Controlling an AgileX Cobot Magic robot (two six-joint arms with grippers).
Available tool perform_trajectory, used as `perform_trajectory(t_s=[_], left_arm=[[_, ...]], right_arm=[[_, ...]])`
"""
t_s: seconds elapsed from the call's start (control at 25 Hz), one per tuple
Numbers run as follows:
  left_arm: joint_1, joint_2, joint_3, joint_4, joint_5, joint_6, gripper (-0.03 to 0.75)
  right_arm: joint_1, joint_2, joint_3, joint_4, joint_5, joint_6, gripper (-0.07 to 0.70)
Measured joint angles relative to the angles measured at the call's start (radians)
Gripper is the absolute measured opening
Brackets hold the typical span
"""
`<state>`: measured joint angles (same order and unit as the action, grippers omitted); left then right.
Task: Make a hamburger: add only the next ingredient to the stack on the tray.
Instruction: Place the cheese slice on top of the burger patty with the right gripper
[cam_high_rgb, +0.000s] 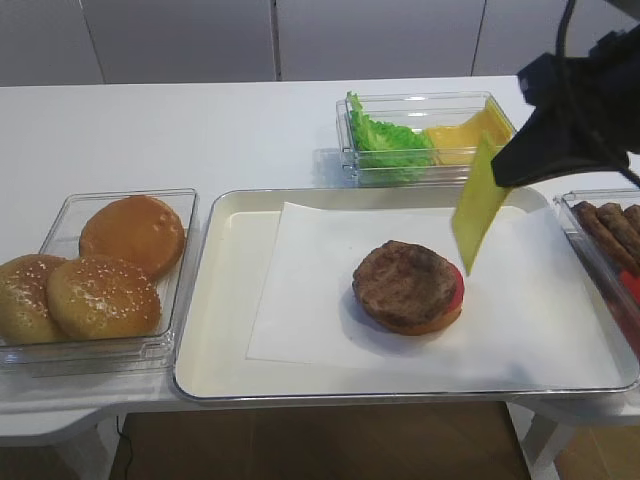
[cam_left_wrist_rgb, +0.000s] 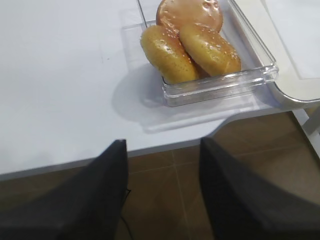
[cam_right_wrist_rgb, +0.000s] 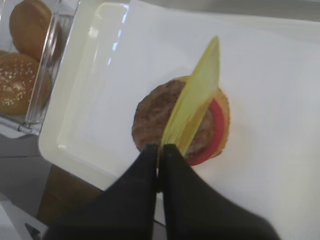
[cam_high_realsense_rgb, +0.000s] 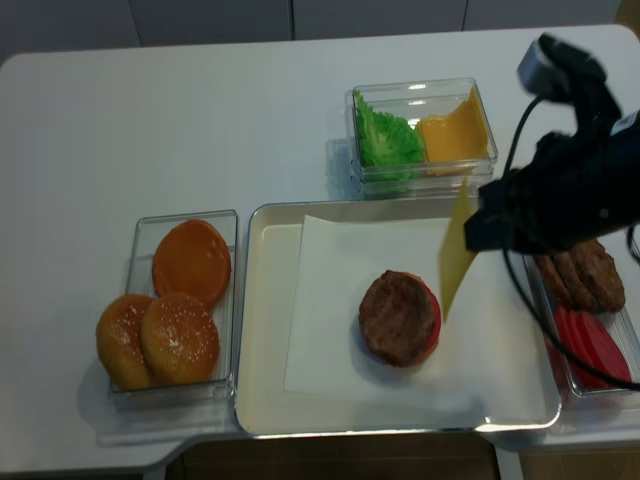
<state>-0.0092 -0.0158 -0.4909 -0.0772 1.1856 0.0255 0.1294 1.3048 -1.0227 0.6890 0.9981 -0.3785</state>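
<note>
My right gripper (cam_right_wrist_rgb: 161, 148) pinches the floppy yellow cheese slice (cam_right_wrist_rgb: 196, 102) edge-on above the brown patty stack (cam_right_wrist_rgb: 172, 120); it could land folded or off-centre.

Even, bright overhead light fills all four views, and the white counter (cam_high_rgb: 200, 130) looks nearly washed out at 12 o'clock in the first high view. Shadows are soft: a faint grey one lies at 9 o'clock of the round brown patty stack (cam_high_rgb: 408, 287) on the white paper. In the left wrist view the clear plastic bun container (cam_left_wrist_rgb: 220, 82) casts a pale shadow towards 8 o'clock. The metallic-rimmed cream tray (cam_right_wrist_rgb: 75, 100) carries a bluish glare streak in the right wrist view. There the black right hand (cam_right_wrist_rgb: 161, 150) is blurred, and the thin yellow cheese slice (cam_right_wrist_rgb: 197, 100) glows translucent. The sesame buns (cam_right_wrist_rgb: 20, 80) look soft-focused at 9 o'clock.
</note>
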Motion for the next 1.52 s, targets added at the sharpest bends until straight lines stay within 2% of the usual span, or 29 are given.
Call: perform_trajectory(t_s=[0.24, 0.48, 0.8, 1.24, 1.52], left_arm=[[0.0, 0.0, 0.0, 0.0, 0.0, 0.0, 0.351], [0.0, 0.0, 0.0, 0.0, 0.0, 0.0, 0.351], [0.0, 0.0, 0.0, 0.0, 0.0, 0.0, 0.351], [0.0, 0.0, 0.0, 0.0, 0.0, 0.0, 0.351], [0.0, 0.0, 0.0, 0.0, 0.0, 0.0, 0.351]], right_arm=[[0.131, 0.0, 0.015, 0.013, -0.027, 0.0, 0.011], [0.229, 0.034, 0.015, 0.039, -0.097, 0.0, 0.011], [0.239, 0.114, 0.015, 0.051, -0.124, -0.023, 0.011], [0.241, 0.138, 0.015, -0.081, -0.135, -0.007, 0.011], [0.241, 0.138, 0.015, 0.135, -0.121, -0.097, 0.011]])
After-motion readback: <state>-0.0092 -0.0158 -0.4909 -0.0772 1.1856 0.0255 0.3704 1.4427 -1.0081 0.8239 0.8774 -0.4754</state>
